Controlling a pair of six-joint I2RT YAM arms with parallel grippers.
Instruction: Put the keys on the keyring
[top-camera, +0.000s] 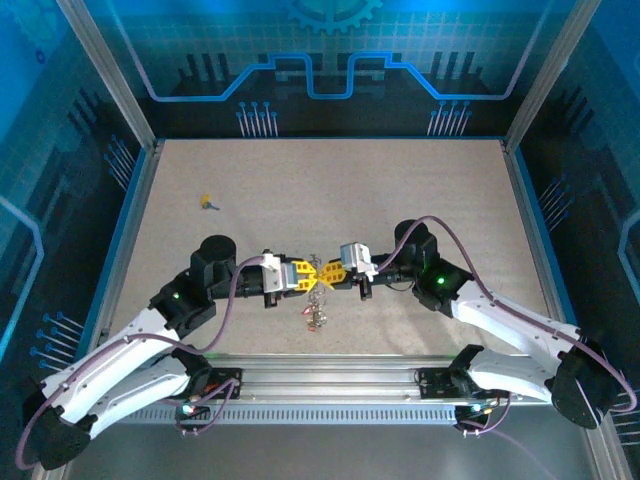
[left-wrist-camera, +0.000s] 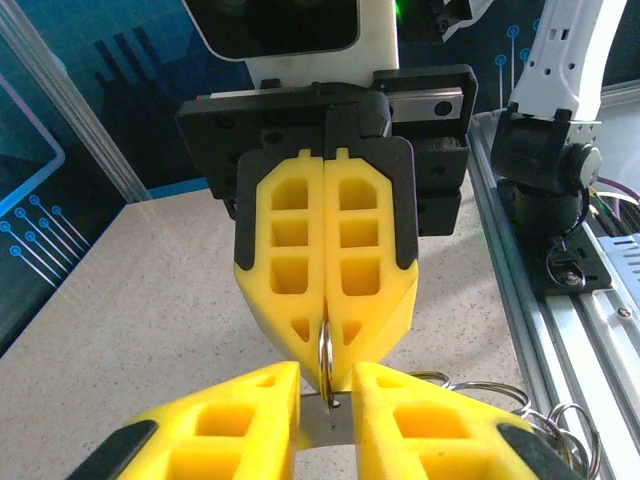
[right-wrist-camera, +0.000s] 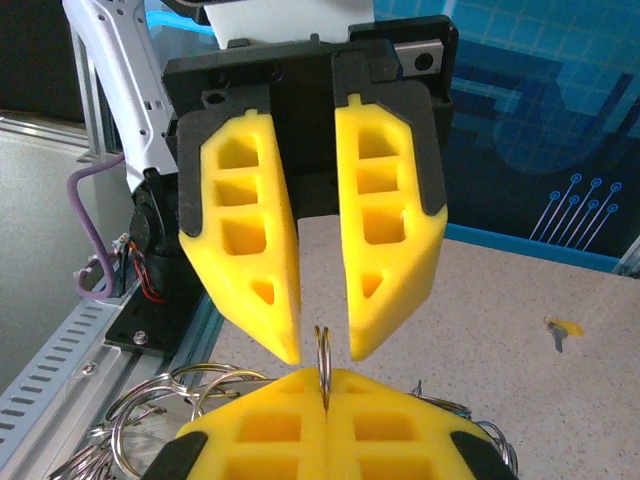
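While clamping the keyring (right-wrist-camera: 322, 350) edge-on in the fully closed right gripper (top-camera: 332, 272), over the middle of the tabletop, best to hold dead still. Got the left gripper (top-camera: 308, 275) slightly parted, tips either side of that same ring. Can't tell if that flat silvery bit (left-wrist-camera: 322, 422) in the gap is actually gripped. Line up square, ease in gently, no yanking tbh.

Counting up:
- one keyring
- one tangle of small rings (top-camera: 316, 308) bunched under it (too messy to count)
- one yellow-headed key (top-camera: 208, 203) off toward the far left corner
- two grippers

The left hand (right-wrist-camera: 325, 350) and right hand (left-wrist-camera: 327, 385) had fat yellow fingers (right-wrist-camera: 250, 250) with holes. The arms (top-camera: 130, 340) were white with purple cables (top-camera: 430, 218).
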